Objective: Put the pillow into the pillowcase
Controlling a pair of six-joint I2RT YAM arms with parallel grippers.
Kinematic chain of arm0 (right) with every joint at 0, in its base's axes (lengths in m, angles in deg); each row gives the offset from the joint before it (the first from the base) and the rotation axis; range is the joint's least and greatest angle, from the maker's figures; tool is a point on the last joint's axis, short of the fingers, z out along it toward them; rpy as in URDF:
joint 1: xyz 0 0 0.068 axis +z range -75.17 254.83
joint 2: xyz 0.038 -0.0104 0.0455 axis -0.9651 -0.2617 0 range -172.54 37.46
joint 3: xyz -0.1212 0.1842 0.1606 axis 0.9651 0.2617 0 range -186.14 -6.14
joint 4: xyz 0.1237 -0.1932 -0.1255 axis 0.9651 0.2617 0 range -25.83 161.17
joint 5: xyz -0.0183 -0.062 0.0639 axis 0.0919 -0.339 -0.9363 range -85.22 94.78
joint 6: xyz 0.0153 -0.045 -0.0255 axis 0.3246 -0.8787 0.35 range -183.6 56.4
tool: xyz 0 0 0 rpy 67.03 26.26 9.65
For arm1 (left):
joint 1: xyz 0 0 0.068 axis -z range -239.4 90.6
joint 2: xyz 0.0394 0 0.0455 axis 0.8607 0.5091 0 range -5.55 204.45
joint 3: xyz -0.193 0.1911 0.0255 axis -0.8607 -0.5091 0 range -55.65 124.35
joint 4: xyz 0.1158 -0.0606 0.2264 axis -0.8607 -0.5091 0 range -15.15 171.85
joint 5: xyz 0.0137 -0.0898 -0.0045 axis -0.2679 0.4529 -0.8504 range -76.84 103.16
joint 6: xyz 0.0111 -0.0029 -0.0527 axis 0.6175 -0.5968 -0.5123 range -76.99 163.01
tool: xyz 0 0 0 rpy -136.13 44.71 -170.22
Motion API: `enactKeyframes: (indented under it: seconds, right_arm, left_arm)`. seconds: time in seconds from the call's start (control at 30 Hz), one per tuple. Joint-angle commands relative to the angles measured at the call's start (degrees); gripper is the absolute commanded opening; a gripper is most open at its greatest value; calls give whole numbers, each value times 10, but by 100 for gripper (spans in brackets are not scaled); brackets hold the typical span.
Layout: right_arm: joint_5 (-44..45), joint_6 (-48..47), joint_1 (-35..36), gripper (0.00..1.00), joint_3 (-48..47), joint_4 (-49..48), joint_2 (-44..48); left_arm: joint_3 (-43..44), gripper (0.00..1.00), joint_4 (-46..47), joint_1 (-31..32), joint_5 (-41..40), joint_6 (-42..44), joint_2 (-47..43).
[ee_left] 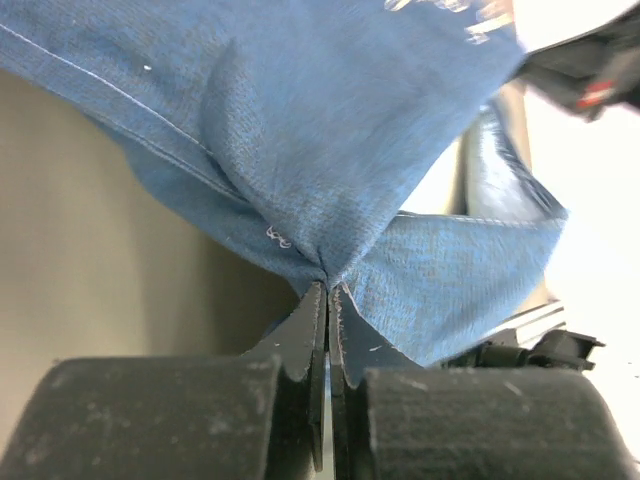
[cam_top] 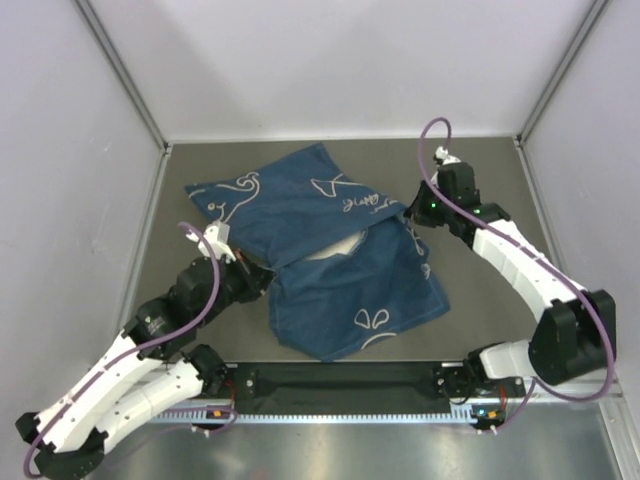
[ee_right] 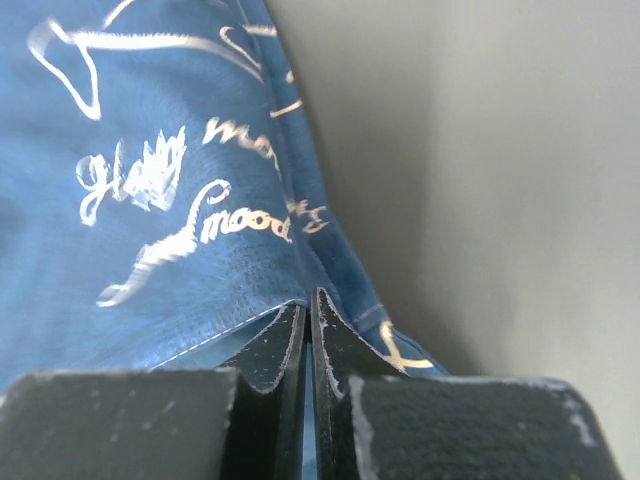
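The dark blue pillowcase [cam_top: 300, 215] with white whale drawings lies spread across the middle of the table. A sliver of the cream-white pillow [cam_top: 335, 249] shows at its opening; the rest is hidden inside. My left gripper [cam_top: 262, 272] is shut on the pillowcase's opening edge at the left, seen in the left wrist view [ee_left: 328, 288] pinching bunched blue fabric [ee_left: 300, 130]. My right gripper [cam_top: 410, 213] is shut on the opening edge at the right, seen in the right wrist view [ee_right: 308, 300] clamping the hem of the printed fabric [ee_right: 170, 190].
The lower flap of the pillowcase [cam_top: 365, 300] drapes toward the near edge. Grey enclosure walls [cam_top: 70, 150] stand at the left, right and back. A black rail [cam_top: 340, 380] runs along the front between the arm bases.
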Motion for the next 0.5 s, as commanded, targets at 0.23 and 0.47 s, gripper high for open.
enactKeyframes:
  seconds: [0.23,0.47]
  right_arm:
    - [119,24,-92,0,50,-33,53]
    - [20,20,-140,61,72,-53,61]
  left_arm:
    - [-160,0,-27,-3,-6,-76,-103]
    - [-117,15,-45,-3,-24,-57,-70]
